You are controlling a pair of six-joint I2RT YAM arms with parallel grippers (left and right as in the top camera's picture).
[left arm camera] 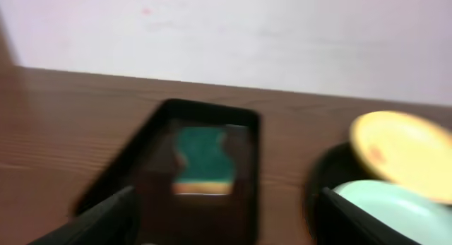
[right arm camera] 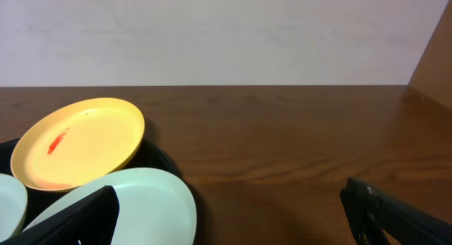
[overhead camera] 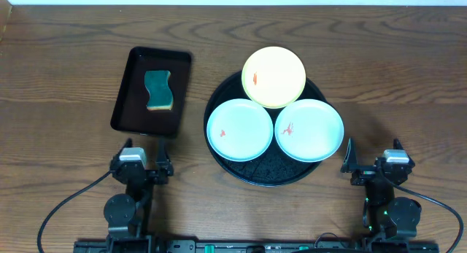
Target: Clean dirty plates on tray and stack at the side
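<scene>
- Wooden surface (overhead camera: 66, 63), seen from overhead and both wrists; left wrist view blurred.
- Round black tray (overhead camera: 271, 176) at centre of surface, speckled, raised rim, carrying all three plates.
- Yellow plate (overhead camera: 273, 76) at far side of tray, tilted, overlapping the far edges of both mint ones, far edge overhanging the rim; red-orange smear left of its centre.
- Left mint plate (overhead camera: 239, 129) on near-left of tray, small red-orange smear inside.
- Right mint plate (overhead camera: 309, 129) just beside it, edges touching or nearly so, right edge out past the tray rim; red-orange smear inside.
- Rectangular black tray (overhead camera: 128, 100) left of the round one, apart from it, holding a green-and-yellow sponge (overhead camera: 159, 90).
- Left hand (overhead camera: 143, 164) near front edge of surface, just below the rectangular tray; spread wide, nothing held.
- Right hand (overhead camera: 372, 160) near front edge, right of the round tray, close to the right mint plate but not touching; spread wide, nothing held.
</scene>
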